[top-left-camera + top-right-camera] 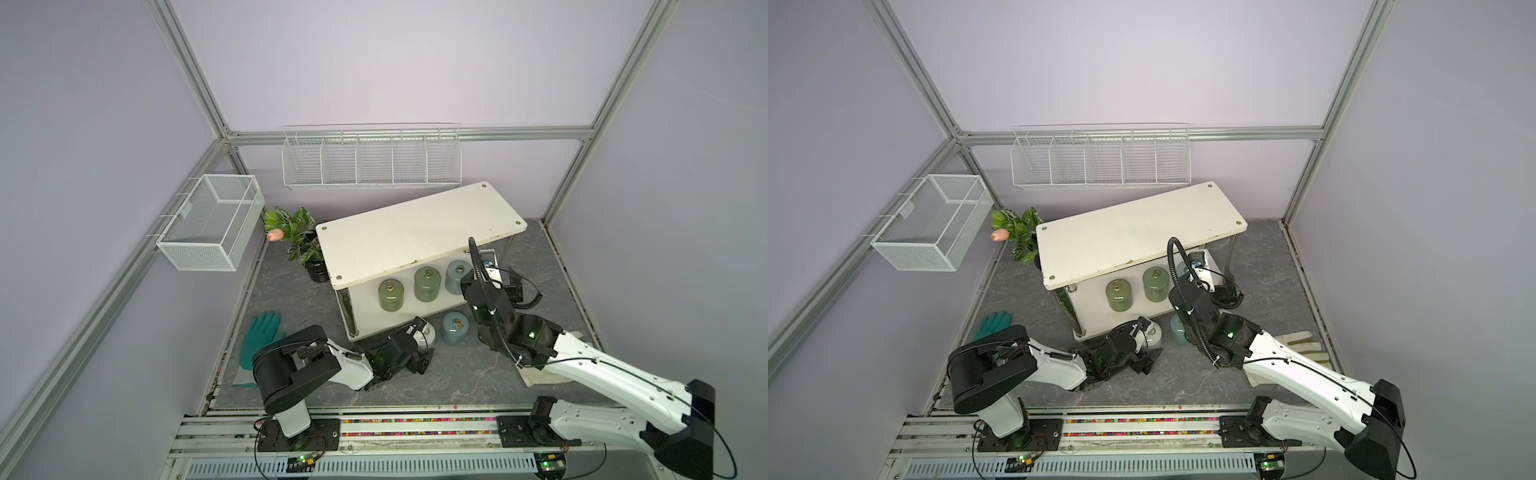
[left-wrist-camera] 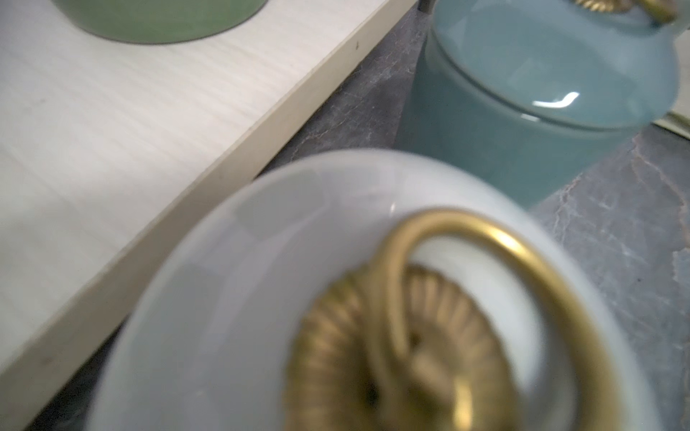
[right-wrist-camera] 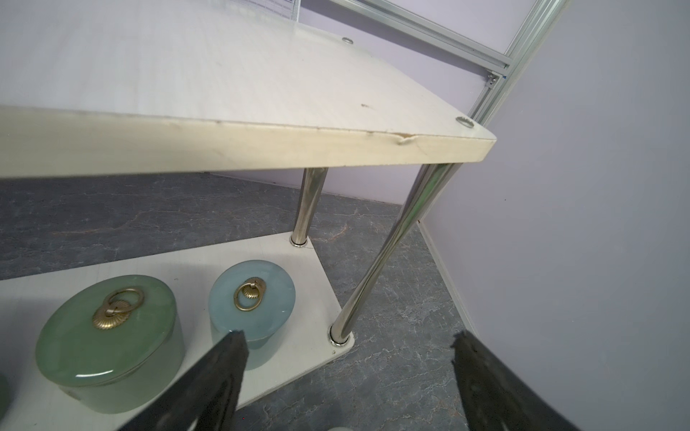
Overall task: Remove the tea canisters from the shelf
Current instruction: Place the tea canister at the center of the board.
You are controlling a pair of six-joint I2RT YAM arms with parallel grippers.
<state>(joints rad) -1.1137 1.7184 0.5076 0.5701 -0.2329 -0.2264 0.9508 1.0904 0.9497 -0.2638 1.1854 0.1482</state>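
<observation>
Though clench unclear for left gripper (image 1: 419, 333) at white canister (image 2: 242, 283); right gripper (image 3: 345, 337) spread; three canisters (image 1: 427, 284) on shelf (image 1: 415, 232).

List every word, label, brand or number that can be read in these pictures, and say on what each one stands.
No text can be read in any view.
The white canister, pale blue canister and olive green canister carry only brass rings and no lettering.
The shelf has bare boards and no mark.
The small tag on the mesh basket is too small to read.
</observation>
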